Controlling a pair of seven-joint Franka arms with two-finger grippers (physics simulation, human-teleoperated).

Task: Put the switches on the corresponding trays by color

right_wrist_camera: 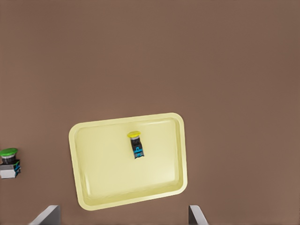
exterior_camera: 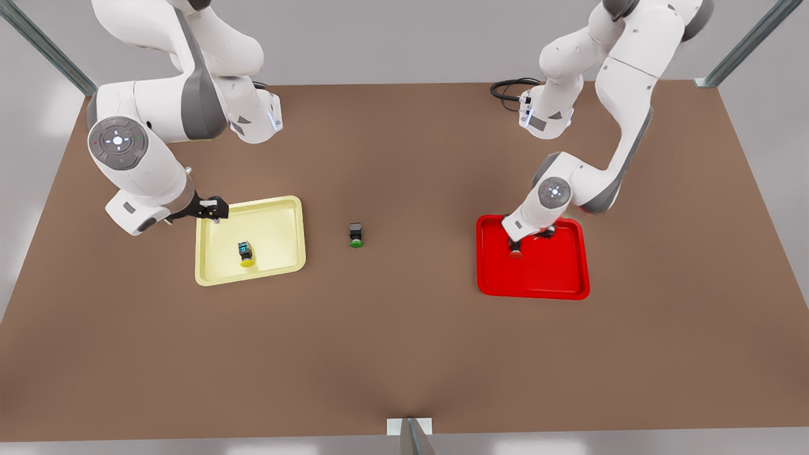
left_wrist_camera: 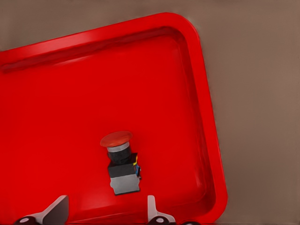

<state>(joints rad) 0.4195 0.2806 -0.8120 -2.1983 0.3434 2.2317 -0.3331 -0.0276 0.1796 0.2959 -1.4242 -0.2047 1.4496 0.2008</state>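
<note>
Red switch (left_wrist_camera: 123, 168) below wide left end effector (left_wrist_camera: 107, 211); right end effector (right_wrist_camera: 123, 214) wide by yellow tray (right_wrist_camera: 183, 154)

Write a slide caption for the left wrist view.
Red switch lies in the red tray, between the open left end effector's fingertips.

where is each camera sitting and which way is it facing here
Front view: high above the table, looking down on both arms, both trays and the green-capped switch.
Left wrist view: on the arm over the red tray, looking down at the red switch between open fingertips.
Right wrist view: higher, above the yellow tray, open fingertips at the edge.
Front and right wrist views share the yellow switch.
</note>
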